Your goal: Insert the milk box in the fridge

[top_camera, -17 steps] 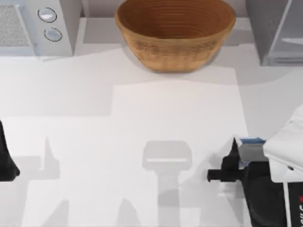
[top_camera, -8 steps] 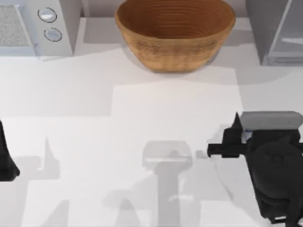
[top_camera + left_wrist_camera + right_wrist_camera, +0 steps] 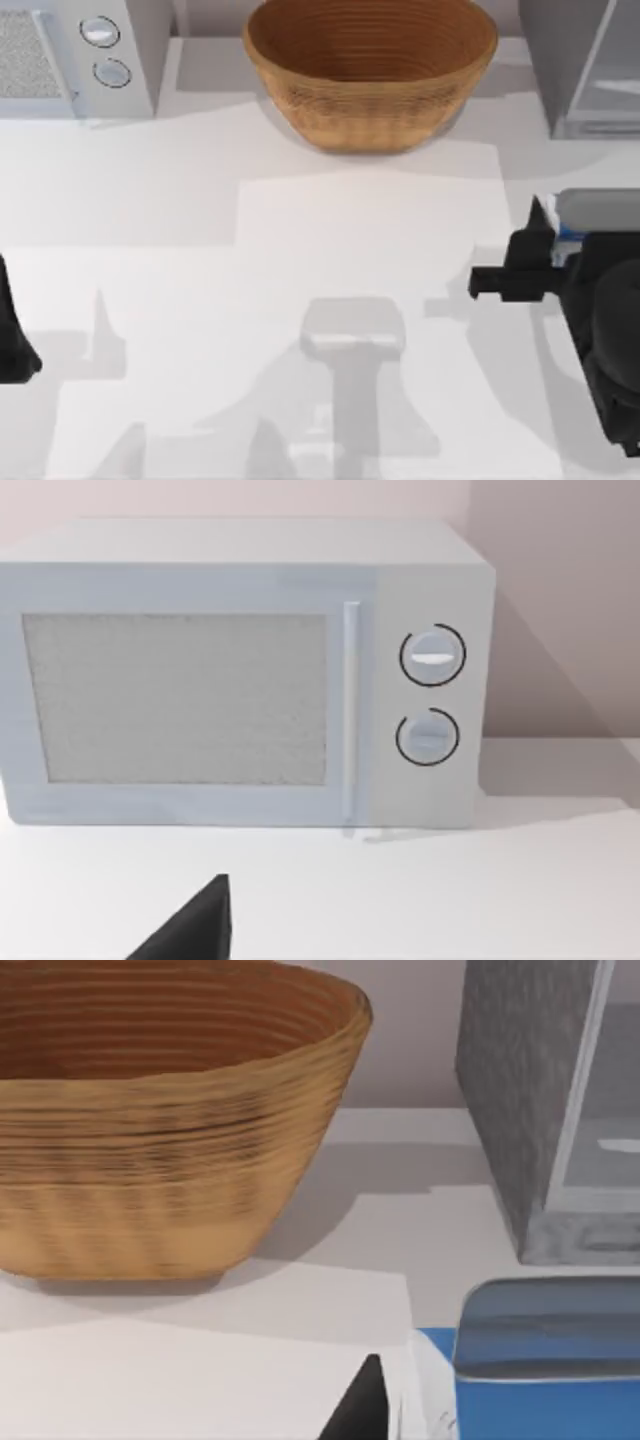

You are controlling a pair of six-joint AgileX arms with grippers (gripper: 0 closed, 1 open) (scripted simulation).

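Carton: milk box (image 3: 567,236) pinched in right gripper (image 3: 545,245), right side of table, near the fridge (image 3: 580,65)
Fridge: back right, beside basket (image 3: 370,70)
Left gripper (image 3: 15,340): left edge, fingers unreadable

- My right gripper (image 3: 548,262) and wrist cover most of the milk box (image 3: 568,238); I see just a blue sliver.
- The fridge (image 3: 580,70) is cut off at the top view's right edge.
- The microwave (image 3: 70,55) runs past the left edge.
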